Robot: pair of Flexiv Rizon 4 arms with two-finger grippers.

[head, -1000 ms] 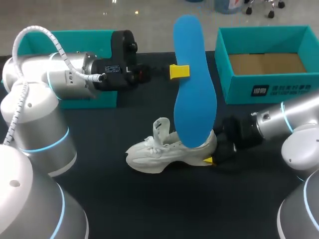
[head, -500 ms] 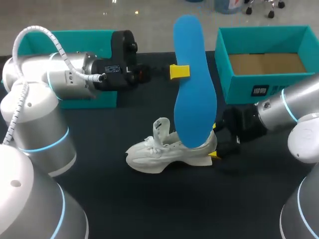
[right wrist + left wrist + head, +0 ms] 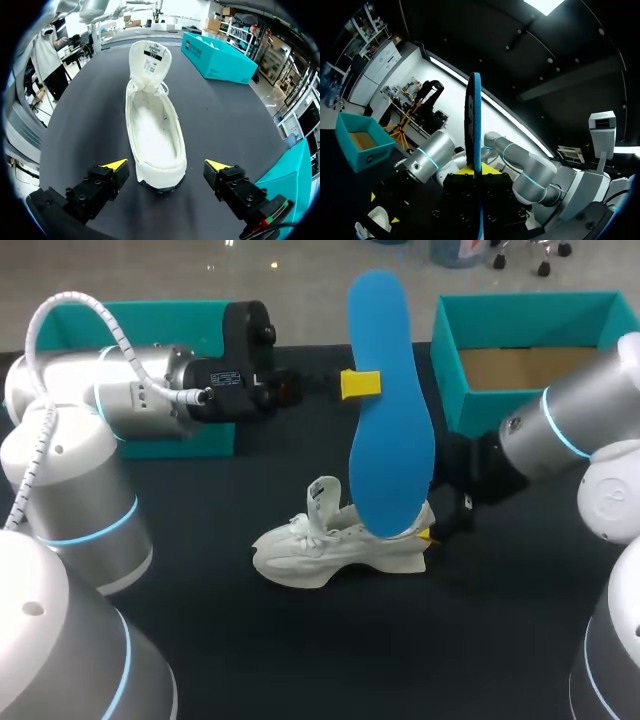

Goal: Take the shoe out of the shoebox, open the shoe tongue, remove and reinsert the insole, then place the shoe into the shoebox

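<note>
The shoe [image 3: 335,545] was found standing on its sole at the lower middle of the head view, on the dark table [image 3: 300,660], with the toe toward the left of the frame and the heel toward the right. In the right wrist view its tongue [image 3: 150,60] was seen pulled up and open, and the bed inside was bare. The blue insole [image 3: 390,410] was held out of the shoe, upright in the middle of the head view, its lower end hanging just in front of the heel opening. Whether it touched the shoe could not be told. It was clamped edge-on between the fingers of the left gripper [image 3: 361,383], and neither had been shifted over the last second.

What had changed lay on the right. The right gripper [image 3: 166,165] had been raised from low beside the heel. The arm behind it had been swung from the lower right of the head view up toward the shoebox [image 3: 520,422] at the upper right. Its fingers were spread wide, one to each side of the heel, and no contact with the shoe was visible.

The removal of the insole was therefore judged done, with reinsertion pending. The shoe was left unsteadied, so it might be pushed along if the insole were fed back in.
</note>
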